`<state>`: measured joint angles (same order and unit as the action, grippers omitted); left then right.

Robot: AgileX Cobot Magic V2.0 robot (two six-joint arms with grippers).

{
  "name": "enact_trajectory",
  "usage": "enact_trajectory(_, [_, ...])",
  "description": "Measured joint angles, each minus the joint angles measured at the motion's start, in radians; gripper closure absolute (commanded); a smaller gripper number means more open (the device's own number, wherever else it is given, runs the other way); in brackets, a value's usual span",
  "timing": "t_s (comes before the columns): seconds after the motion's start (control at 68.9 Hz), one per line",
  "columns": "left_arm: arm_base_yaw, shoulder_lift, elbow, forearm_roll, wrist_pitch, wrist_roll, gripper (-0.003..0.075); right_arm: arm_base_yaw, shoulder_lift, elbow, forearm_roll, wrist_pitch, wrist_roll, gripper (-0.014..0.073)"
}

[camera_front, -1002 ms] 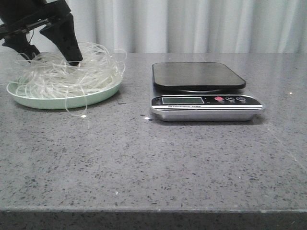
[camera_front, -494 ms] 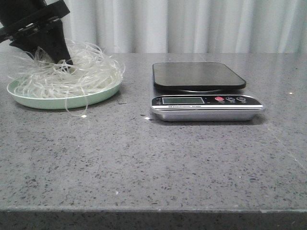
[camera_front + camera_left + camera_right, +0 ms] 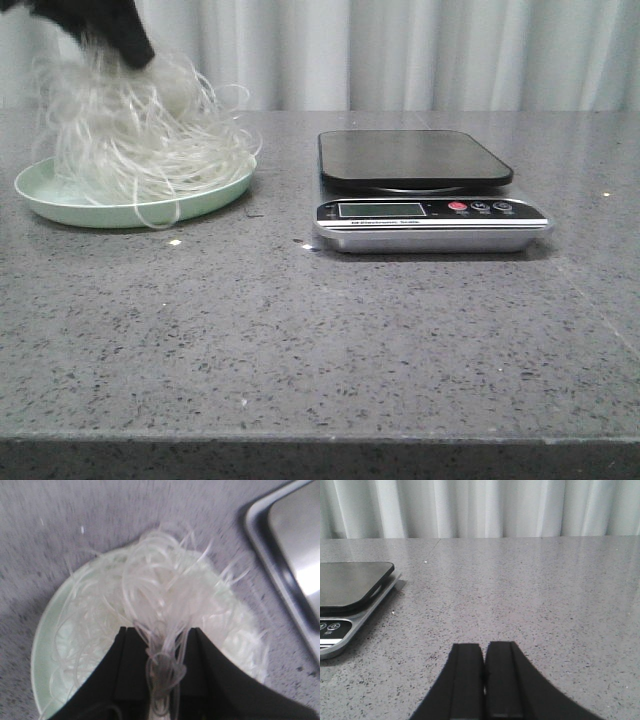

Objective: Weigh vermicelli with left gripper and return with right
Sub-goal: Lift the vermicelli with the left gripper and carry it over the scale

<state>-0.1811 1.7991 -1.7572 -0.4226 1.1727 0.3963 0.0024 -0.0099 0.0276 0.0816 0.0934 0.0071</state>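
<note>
Left gripper [image 3: 162, 680] has its jaws pinched on a bunch of the vermicelli [image 3: 140, 130]; in my left wrist view the strands run up between the two dark fingers [image 3: 127, 665] and bunch there. From the front I only see the black tip of that gripper at the top left corner, with the noodle mass hanging below it like a drawn-up tuft.

The lower strands fan out over the pale green plate [image 3: 40, 195]; stray loops spill over its near rim toward the desk [image 3: 330, 340]. Can't tell whether the bottom of the tangle touches the plate or just clears it. Motion blur on the noodles in both views.

Plate sits at the far left of the desk. The scale [image 3: 430, 215] is to its right, apart from it, black platform on top with nothing on it, display and buttons on the front strip. A small white fleck lies on the desk just in front of the plate.

Right gripper [image 3: 484, 680]: jaws pressed together, nothing between them, low over bare desk to the right of the scale. Not visible from the front.
</note>
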Motion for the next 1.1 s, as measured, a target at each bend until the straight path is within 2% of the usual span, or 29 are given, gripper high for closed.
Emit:
enact_trajectory(0.189, [-0.002, -0.035, -0.107, -0.047, 0.016, 0.0, 0.0575, 0.0, 0.0, 0.0, 0.0, 0.0, 0.0, 0.0442])
enact_trajectory(0.392, [-0.024, -0.053, -0.22, -0.208, 0.017, 0.0, 0.0575, 0.0, 0.0, 0.0, 0.0, 0.0, 0.0, 0.0442])
enact_trajectory(0.784, [-0.277, -0.029, -0.268, -0.258, -0.169, 0.0, 0.0575, 0.0, 0.0, 0.0, 0.0, 0.0, 0.0, 0.0442])
enact_trajectory(1.104, [-0.363, 0.114, -0.268, -0.25, -0.193, 0.0, 0.0575, 0.0, 0.0, 0.0, 0.0, 0.0, 0.0, 0.0442])
